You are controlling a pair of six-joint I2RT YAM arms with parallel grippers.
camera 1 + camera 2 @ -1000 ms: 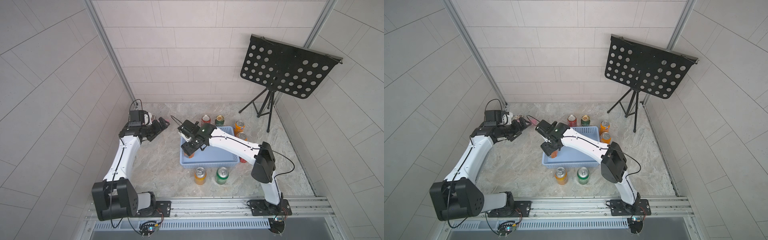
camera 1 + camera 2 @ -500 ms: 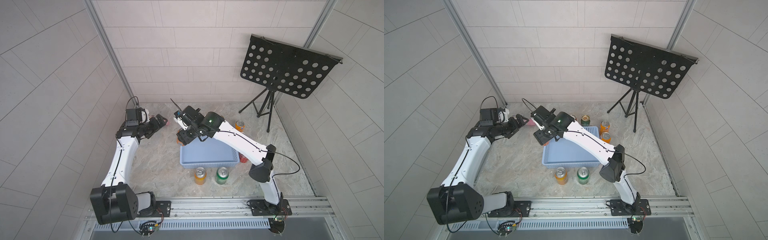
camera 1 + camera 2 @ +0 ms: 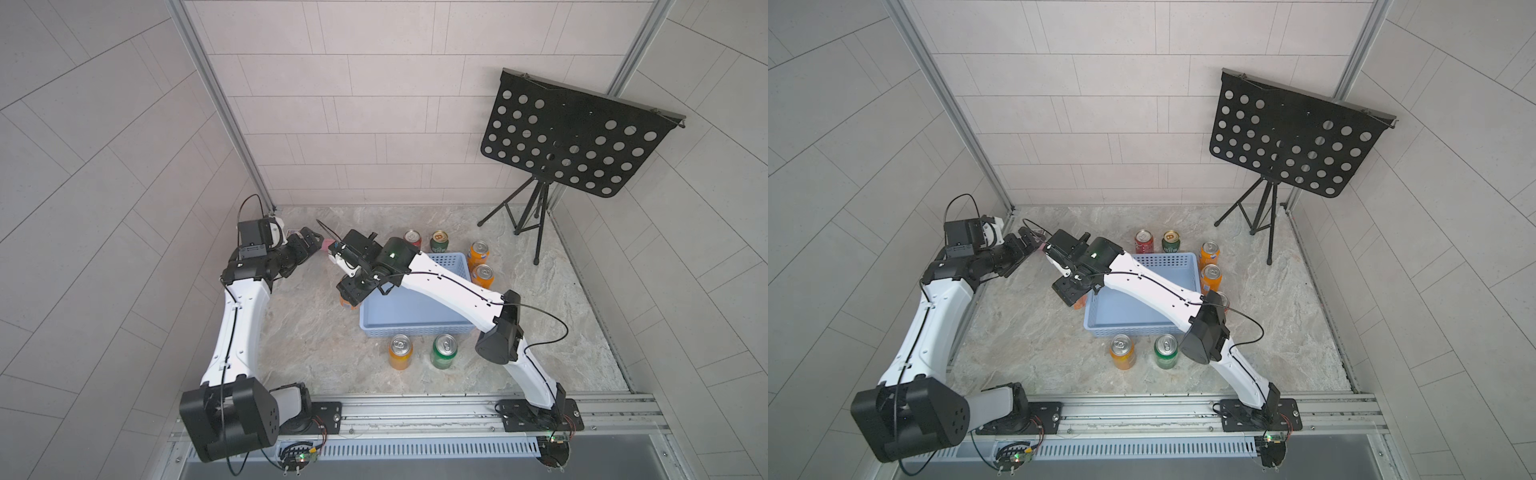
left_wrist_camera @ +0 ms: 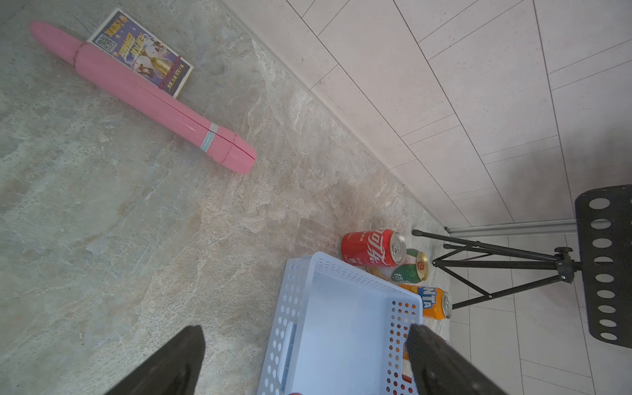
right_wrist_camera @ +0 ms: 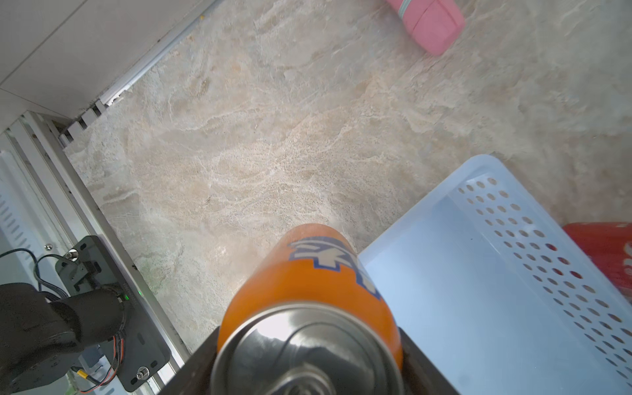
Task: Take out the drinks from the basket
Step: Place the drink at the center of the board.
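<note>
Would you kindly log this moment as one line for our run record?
right jaws: shut on orange can | can: outside basket | left jaws: open, empty

Marbled beige tabletop (image 3: 316,345) — pale blue basket (image 3: 415,331) mid-surface. Upright round it: rear red can (image 3: 412,240) + rear green can (image 3: 439,242) behind, corner orange can (image 3: 478,254) & side orange can (image 3: 483,276) on its right, front orange can (image 3: 400,352) + front green can (image 3: 444,351) nr the rail. Pink wand (image 4: 143,95) w/ printed card (image 4: 142,51) just beside, back-left — music stand (image 3: 573,120) feet back-right.

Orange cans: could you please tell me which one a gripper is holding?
The orange can clamped in the right gripper, beside the basket; the other three stand free.
</note>
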